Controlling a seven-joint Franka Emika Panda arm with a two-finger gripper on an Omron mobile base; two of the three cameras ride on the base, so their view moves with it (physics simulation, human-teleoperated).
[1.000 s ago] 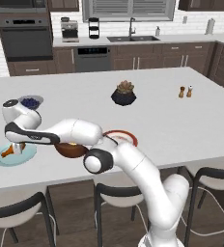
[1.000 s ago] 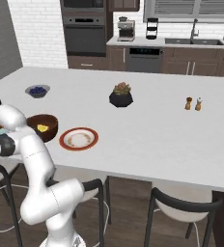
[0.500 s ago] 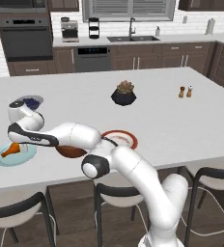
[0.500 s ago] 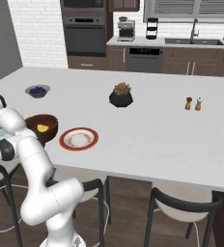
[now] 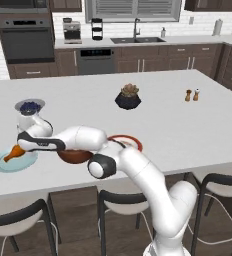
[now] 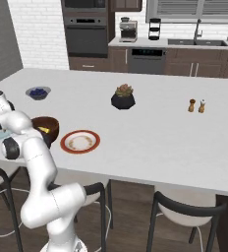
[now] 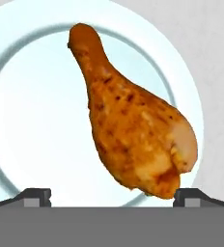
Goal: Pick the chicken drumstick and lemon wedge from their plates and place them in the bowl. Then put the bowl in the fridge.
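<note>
Right, the claw (image 7: 112, 195) is spread as wide as it goes, holding nothing, its two dark fingertips (image 7: 34, 197) poking up at six o'clock in the hand view with the chicken drumstick (image 7: 133, 123) lying between and just beyond them. One drumstick, thick end nearest the tips, bone end pointing to eleven o'clock, flat on the light blue plate (image 7: 22, 120). From the left base view the arm bends low across the counter (image 5: 188, 130), hand tipped down over that blue plate (image 5: 3, 164) at nine o'clock. Just beside it sits one wooden bowl (image 6: 43, 127), something yellow showing inside, likely the lemon wedge (image 6: 45, 130). Next along, one red-rimmed plate (image 6: 80, 141), so two plates in all. Further out: one small bowl of blueberries (image 6: 38, 92), one black pot with a plant (image 6: 123, 98), and two shakers (image 6: 197, 105) toward two o'clock.
</note>
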